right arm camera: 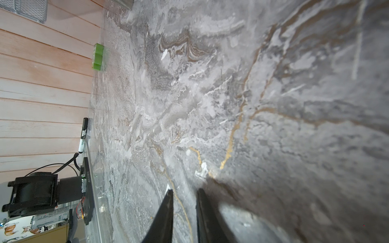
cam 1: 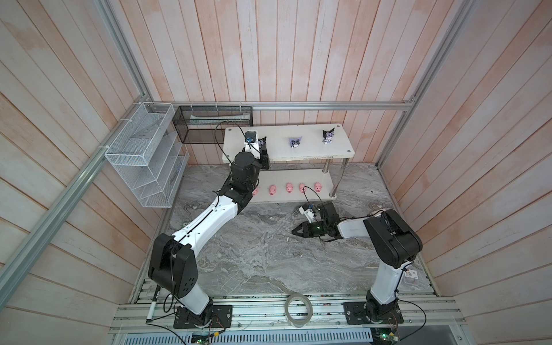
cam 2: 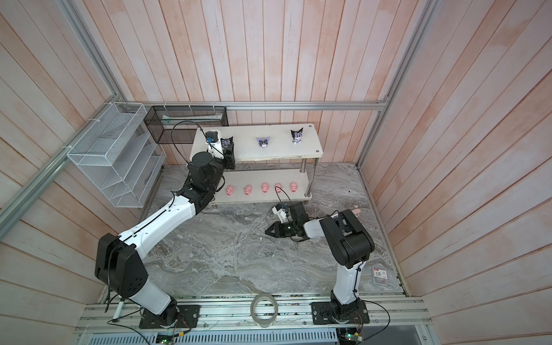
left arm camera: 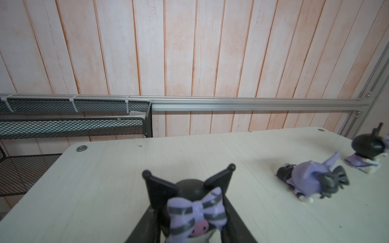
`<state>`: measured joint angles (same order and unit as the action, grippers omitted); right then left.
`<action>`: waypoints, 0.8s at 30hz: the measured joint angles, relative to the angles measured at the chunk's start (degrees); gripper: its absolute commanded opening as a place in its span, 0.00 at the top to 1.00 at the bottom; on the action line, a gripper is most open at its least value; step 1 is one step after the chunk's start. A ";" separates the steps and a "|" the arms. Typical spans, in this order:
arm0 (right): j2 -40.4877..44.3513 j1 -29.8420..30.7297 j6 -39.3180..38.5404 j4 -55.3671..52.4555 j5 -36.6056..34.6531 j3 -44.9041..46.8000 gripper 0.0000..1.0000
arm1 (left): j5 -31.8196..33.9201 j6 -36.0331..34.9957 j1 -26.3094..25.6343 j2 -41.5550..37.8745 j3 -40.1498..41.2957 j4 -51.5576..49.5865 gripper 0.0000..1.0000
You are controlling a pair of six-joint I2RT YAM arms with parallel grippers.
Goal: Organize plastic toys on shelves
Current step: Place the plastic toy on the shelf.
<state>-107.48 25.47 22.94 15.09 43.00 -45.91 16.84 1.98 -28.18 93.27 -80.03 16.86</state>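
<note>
Between the fingers of the left gripper [left arm camera: 189, 228] stands a black-and-purple figurine [left arm camera: 195, 202], upright on the upper board [cam 1: 313, 150] of the shelves, ears up, near the board's left end; the fingers flank it closely, but whether they pinch it or stand just clear of it I cannot tell; the toy sits dead ahead of the palm with its long axis vertical, so I judge the coming move to be a release and a straight draw-back along the fingers' own line, since any sideways drift would likely tip it; a second figurine [left arm camera: 311, 181] and a third figurine [left arm camera: 368, 151] follow along the board's length toward its right end; five pink pigs [cam 2: 265, 188] line the lower board [cam 2: 257, 197]; the right gripper [right arm camera: 185, 190] sits low over the marble tabletop [cam 1: 254, 254], well apart from the shelves, fingers narrowly parted on nothing, so the left arm is far the nearer; print on a marker [right arm camera: 83, 136] and the red label of a small packet [cam 2: 380, 274] cannot be read.
</note>
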 measured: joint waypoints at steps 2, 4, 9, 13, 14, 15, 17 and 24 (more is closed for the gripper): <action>0.00 0.00 0.00 0.02 0.02 0.00 0.78 | 0.00 -0.04 0.00 -0.04 0.09 0.09 0.54; 0.00 0.00 0.00 0.04 0.02 0.00 0.78 | 0.00 -0.07 -0.02 -0.09 0.20 0.17 0.53; -0.09 0.00 0.00 0.17 0.17 0.00 0.78 | 0.00 -0.09 -0.11 -0.17 0.44 0.52 0.52; -0.11 0.00 0.00 0.20 0.17 0.00 0.78 | -0.02 -0.11 -0.20 -0.24 0.52 0.57 0.49; -0.11 0.00 0.00 0.20 0.17 0.00 0.78 | -0.02 -0.11 -0.24 -0.28 0.61 0.57 0.48; -0.11 0.00 0.00 0.20 0.17 0.00 0.78 | -0.02 -0.15 -0.28 -0.39 0.76 0.61 0.47; -0.13 0.00 0.00 0.26 0.20 0.00 0.78 | -0.02 -0.28 -0.33 -0.48 0.96 0.76 0.45; -0.33 0.00 0.00 0.48 0.42 -0.04 0.78 | -0.04 -0.59 -0.44 -1.16 1.66 0.79 0.34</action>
<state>-107.81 25.47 22.94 15.57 43.42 -45.95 16.80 1.39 -28.62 92.12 -78.37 17.65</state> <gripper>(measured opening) 0.218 0.643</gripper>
